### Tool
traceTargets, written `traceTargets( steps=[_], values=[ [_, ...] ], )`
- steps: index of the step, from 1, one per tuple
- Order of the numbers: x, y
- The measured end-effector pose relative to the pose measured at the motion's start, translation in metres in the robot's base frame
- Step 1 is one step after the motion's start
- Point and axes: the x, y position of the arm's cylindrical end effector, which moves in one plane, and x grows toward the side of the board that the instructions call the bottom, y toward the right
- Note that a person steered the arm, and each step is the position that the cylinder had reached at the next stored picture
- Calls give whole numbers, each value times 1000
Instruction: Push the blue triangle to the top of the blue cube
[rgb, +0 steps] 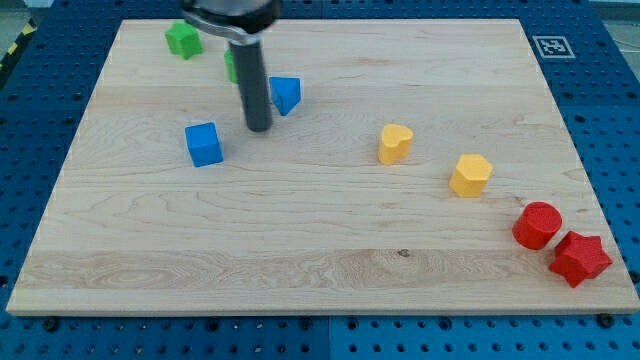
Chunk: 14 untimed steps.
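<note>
The blue triangle (286, 95) lies on the wooden board (320, 230) in the upper left part of the view. The blue cube (204, 144) sits below and to the left of it. My tip (258, 127) is at the end of the dark rod, just left of and slightly below the blue triangle, and up and to the right of the blue cube. The tip is close to the triangle; I cannot tell whether it touches it.
A green block (183, 39) sits near the top left. Another green block (231, 66) is mostly hidden behind the rod. A yellow heart (395, 144) and a yellow hexagon (470, 175) lie right of centre. A red cylinder (537, 225) and a red star (579, 258) lie at the lower right.
</note>
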Motion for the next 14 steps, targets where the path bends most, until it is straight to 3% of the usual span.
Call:
traceTargets(
  steps=[1,3,4,5,6,7,8,10,11,12,14],
  values=[
    [36,-5],
    [36,-86],
    [35,-78],
    [48,-1],
    [9,94],
    [-44,151],
    [-72,140],
    [-54,-7],
    [-50,-23],
    [-57,22],
    [-64,30]
  ],
)
